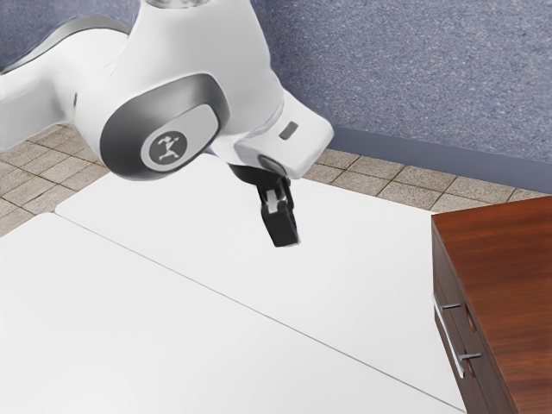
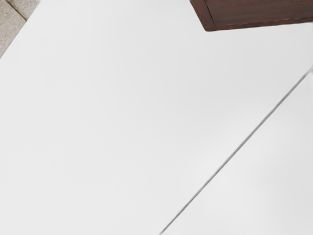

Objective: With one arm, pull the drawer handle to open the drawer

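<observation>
Currently end effector [image 1: 282, 231] over table [image 1: 172, 302], grip state unclear, well apart from drawer handle [image 1: 452, 338] on cabinet [image 1: 509, 259].

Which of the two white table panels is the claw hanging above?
The far panel, the one carrying the wooden cabinet; the claw hangs beyond the seam.

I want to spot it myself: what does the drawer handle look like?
Find the dark brown wooden cabinet at the exterior view's right edge. On its front sits the drawer handle: a thin silver bar, the only metal on the wood.
</observation>
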Action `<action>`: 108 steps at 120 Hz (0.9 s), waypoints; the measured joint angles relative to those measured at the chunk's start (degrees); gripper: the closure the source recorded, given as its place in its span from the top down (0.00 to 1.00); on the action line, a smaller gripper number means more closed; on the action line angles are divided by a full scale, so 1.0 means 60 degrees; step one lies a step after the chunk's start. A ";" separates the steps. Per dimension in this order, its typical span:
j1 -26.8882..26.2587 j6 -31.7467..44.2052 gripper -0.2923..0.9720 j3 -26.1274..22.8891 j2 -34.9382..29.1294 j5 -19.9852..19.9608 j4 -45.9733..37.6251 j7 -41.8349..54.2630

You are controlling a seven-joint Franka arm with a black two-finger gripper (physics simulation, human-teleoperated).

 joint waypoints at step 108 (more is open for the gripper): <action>-0.2008 0.4198 0.77 0.1439 -0.0478 -0.1256 -0.3290 0.4065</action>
